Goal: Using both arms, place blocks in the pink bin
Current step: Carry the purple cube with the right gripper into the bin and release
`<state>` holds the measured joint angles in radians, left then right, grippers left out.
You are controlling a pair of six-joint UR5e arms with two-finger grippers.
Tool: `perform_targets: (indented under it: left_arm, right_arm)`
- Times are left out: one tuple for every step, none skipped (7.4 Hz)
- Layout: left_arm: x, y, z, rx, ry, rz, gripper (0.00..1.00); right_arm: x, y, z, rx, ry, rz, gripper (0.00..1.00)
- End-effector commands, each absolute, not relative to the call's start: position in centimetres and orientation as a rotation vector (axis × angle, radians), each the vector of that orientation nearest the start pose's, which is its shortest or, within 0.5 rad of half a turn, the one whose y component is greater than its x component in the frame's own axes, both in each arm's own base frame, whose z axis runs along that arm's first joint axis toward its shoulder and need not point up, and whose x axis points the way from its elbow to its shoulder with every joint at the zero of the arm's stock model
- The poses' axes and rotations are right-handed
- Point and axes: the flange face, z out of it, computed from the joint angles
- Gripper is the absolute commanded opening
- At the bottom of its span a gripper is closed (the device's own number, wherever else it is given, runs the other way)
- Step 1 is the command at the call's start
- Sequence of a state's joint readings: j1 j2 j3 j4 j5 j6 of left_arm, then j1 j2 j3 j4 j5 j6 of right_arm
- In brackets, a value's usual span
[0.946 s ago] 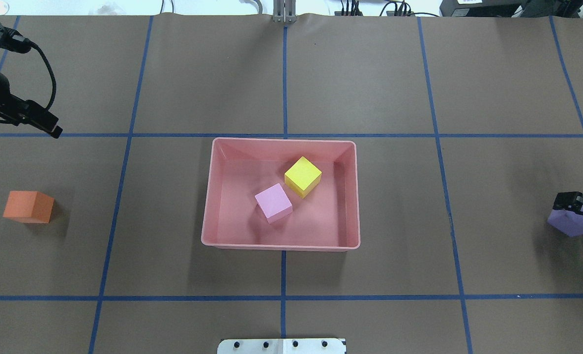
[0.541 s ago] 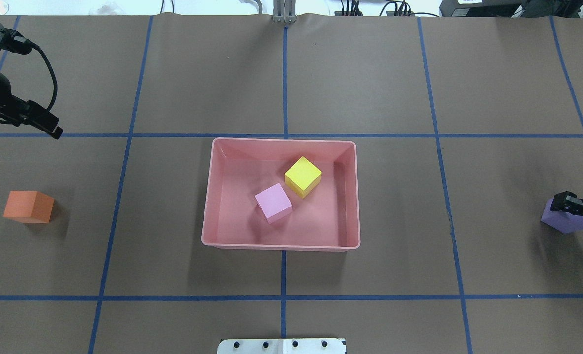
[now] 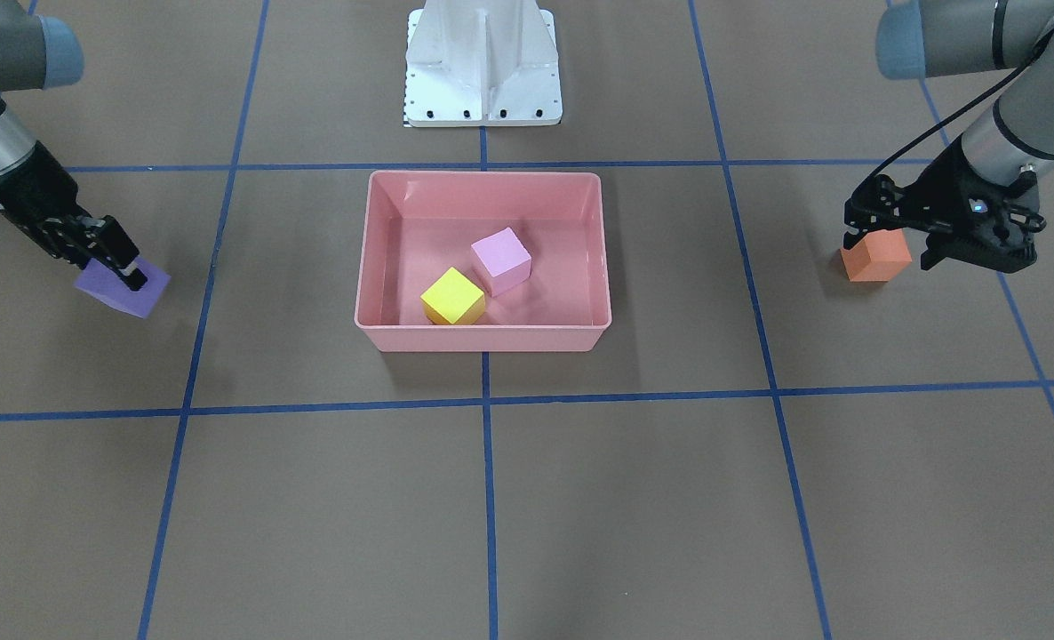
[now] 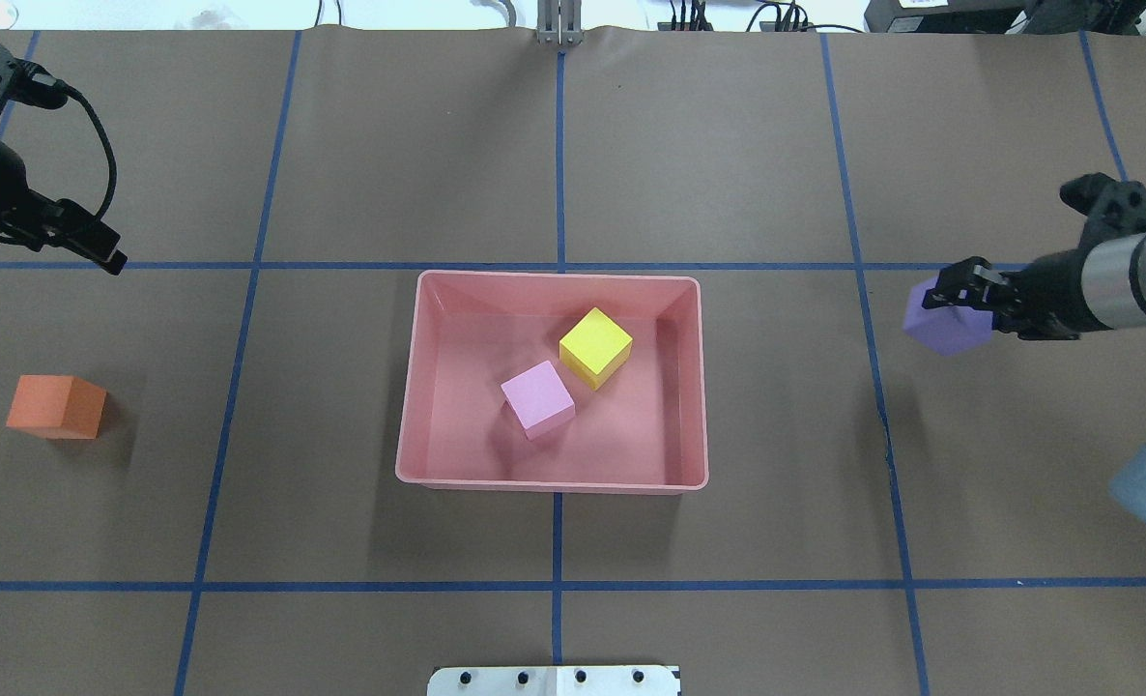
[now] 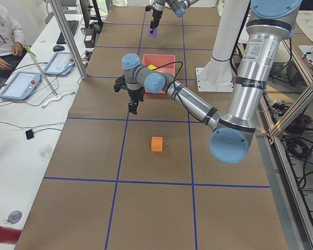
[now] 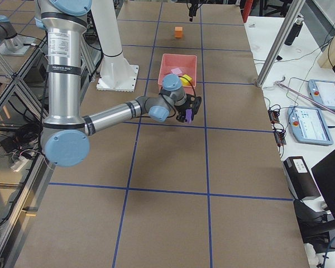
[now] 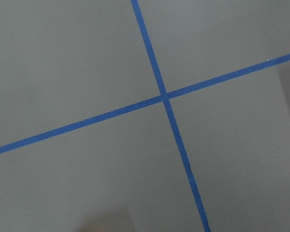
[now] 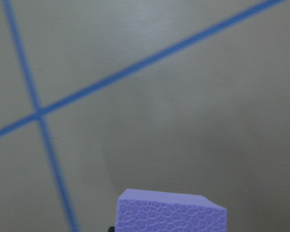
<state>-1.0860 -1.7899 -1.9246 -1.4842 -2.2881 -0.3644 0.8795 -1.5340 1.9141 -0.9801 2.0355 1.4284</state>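
Your right gripper [image 4: 961,296] grasps the purple block [image 4: 942,327] above the table [image 4: 776,145], with open room up to the rim of the pink bin [image 4: 554,482]. The yellow block [image 4: 595,346] and pink block [image 4: 537,398] lie inside. The orange block [image 4: 56,407] sits well apart from the left gripper [image 4: 100,253]; its jaws are wide apart.

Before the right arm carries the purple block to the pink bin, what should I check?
1. Grip: ok. The right claw is shut on the purple block, which is lifted off the table.
2. Room in the pink bin: ok. The yellow block and pink block sit mid-bin, with bare floor beside them.
3. Path to the bin: ok. Only table shows between.
4. Left claw out of the way: ok. It hovers far to the bin's left.
5. Orange block binned: not ok. It sits on the table, ungripped.
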Motion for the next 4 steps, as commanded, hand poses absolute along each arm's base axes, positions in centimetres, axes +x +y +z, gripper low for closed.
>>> perform_targets:
  left_arm:
    - [19.5, -51.6, 38.7, 0.131, 0.834, 0.286, 1.0]
    - [19.7, -51.8, 39.2, 0.127, 0.832, 0.286, 1.0]
    - [19.8, -51.9, 39.3, 0.128, 0.831, 0.287, 1.0]
    - [19.8, -51.9, 39.4, 0.126, 0.83, 0.286, 1.0]
  right_arm:
    - [-29.6, -48.7, 26.9, 0.041, -1.037, 0.435, 0.0]
    - [-32.1, -48.6, 22.0, 0.002, -1.031, 0.442, 0.0]
    - [-35.0, -47.5, 17.6, -0.029, -1.05, 0.45, 0.0]
    - [-39.3, -44.9, 15.2, -0.011, -1.031, 0.45, 0.0]
